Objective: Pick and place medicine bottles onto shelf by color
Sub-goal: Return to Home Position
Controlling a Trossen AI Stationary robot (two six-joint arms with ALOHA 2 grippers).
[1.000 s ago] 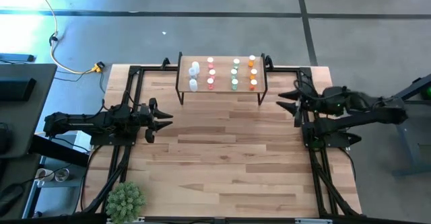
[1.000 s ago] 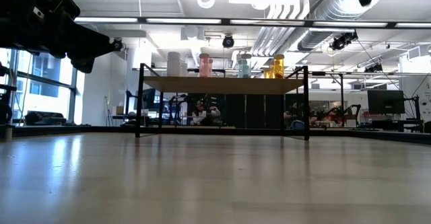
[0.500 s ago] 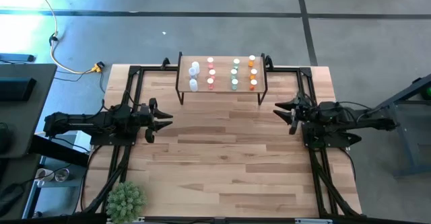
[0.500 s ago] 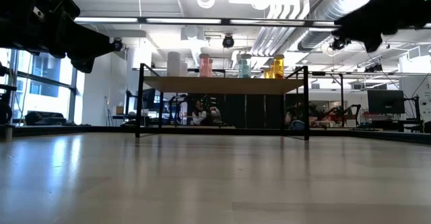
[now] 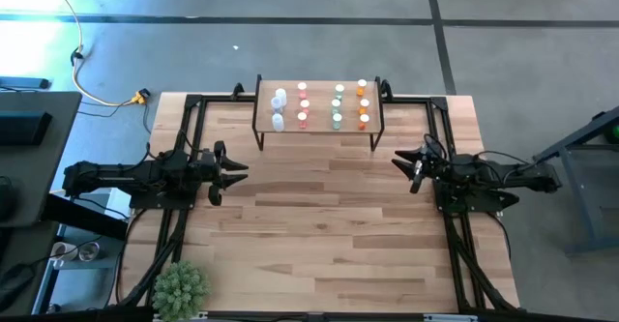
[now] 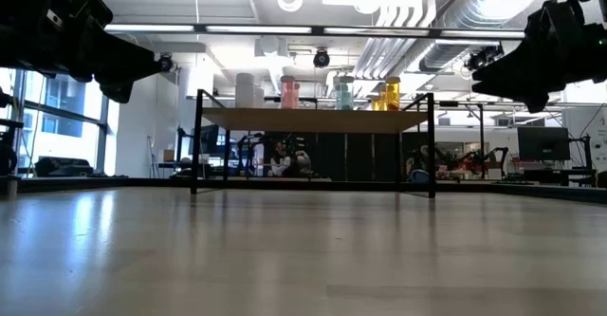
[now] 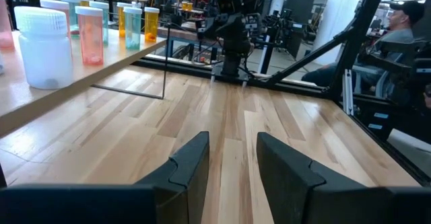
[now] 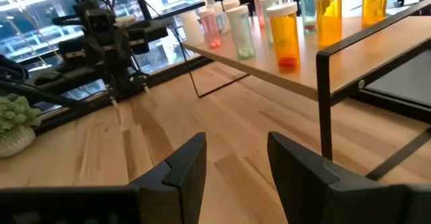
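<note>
From above, the small light-wood shelf on thin black legs point(image 5: 320, 88) stands at the middle of the far edge of the large plank-topped wooden table point(image 5: 319, 245); the translucent white-capped medicine bottles point(image 5: 338, 106) stand on it in columns, white toward its left end, then pink, green, and orange at its right end; none lies on the table. The left gripper point(image 5: 235, 172) waits near the table's left edge; the right gripper point(image 5: 404, 167) hangs near the right edge, just in front of the shelf's right end.

At table height, both dark arms sit high, either side of the shelf and apart from it.

The left wrist camera shows its fingers point(image 7: 192, 167) parted, nothing between them.

The right wrist camera shows likewise spread fingers point(image 8: 303, 170), empty; the shelf's black corner leg point(image 8: 324, 103) is near.

The sorting looks finished; to home well, the right arm should draw back level toward its own edge, clear of that leg, so no bottle is shaken.
</note>
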